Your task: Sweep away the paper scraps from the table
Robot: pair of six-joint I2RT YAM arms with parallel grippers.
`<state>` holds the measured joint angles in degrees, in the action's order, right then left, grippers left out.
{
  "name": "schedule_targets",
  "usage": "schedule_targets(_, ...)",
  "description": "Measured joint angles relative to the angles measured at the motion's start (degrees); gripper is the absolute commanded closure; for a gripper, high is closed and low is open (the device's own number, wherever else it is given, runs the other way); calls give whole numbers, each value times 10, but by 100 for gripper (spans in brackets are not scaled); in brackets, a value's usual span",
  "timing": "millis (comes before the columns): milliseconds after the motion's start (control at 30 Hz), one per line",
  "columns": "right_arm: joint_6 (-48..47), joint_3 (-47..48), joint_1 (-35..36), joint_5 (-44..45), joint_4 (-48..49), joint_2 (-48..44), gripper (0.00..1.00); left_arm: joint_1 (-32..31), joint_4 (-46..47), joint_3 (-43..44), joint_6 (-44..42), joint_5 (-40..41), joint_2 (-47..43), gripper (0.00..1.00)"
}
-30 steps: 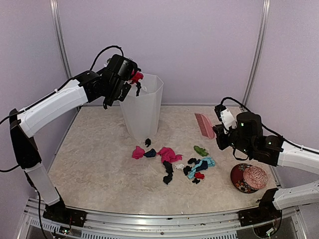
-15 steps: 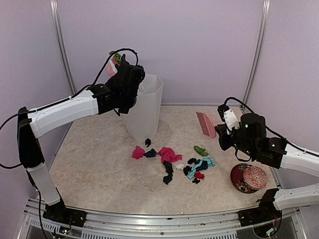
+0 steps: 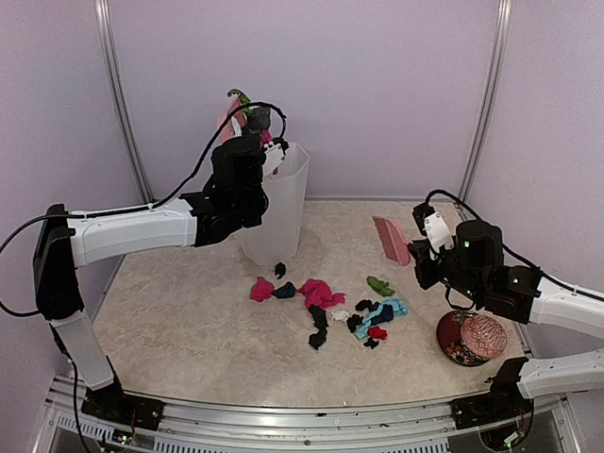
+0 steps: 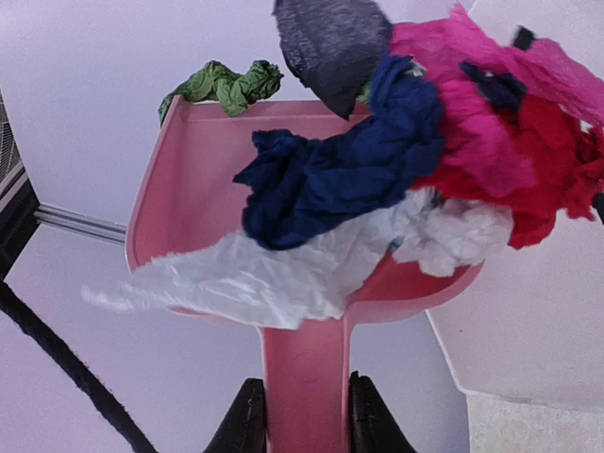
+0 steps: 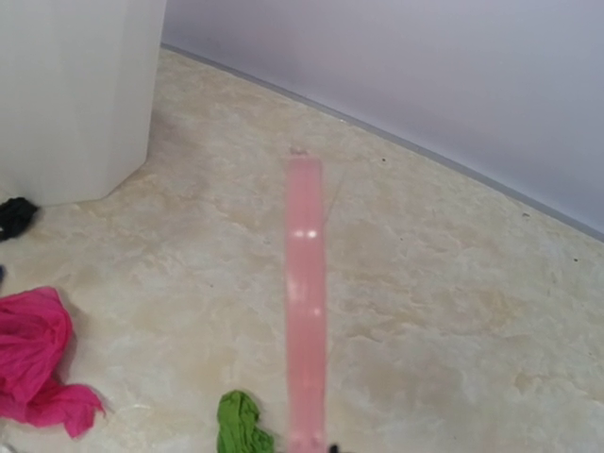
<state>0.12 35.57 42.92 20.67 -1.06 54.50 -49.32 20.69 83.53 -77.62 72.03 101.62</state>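
Observation:
My left gripper is shut on the handle of a pink dustpan, held high beside the rim of the white bin. The pan carries paper scraps in blue, magenta, red, white, grey and green, some hanging over its edges. More paper scraps lie in a loose cluster on the table in front of the bin. My right gripper is shut on a pink brush, which points away over the table. A green scrap and a magenta scrap lie left of the brush.
A round red patterned dish sits at the near right, under my right arm. The bin stands at the back centre, with a black scrap at its foot. Lilac walls ring the table.
My left arm has turned and tilted the loaded dustpan, high beside the bin's rim. The right arm has barely shifted.

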Motion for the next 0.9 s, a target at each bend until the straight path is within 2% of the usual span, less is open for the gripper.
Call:
schedule_targets(233, -1, -1, -3, -3, 9, -14, 100, 2, 260, -19, -248, -7, 10, 100)
schedule_targets(300, -2, -2, -5, -4, 12, -16, 100, 1, 308, -19, -294, -12, 17, 100)
schedule_targets(533, -2, -8, -7, -14, 23, -17, 100, -5, 355, -19, -365, -30, 27, 100)
schedule_targets(900, -2, -8, -7, -28, 31, -30, 100, -5, 384, -31, -394, -58, 27, 100)
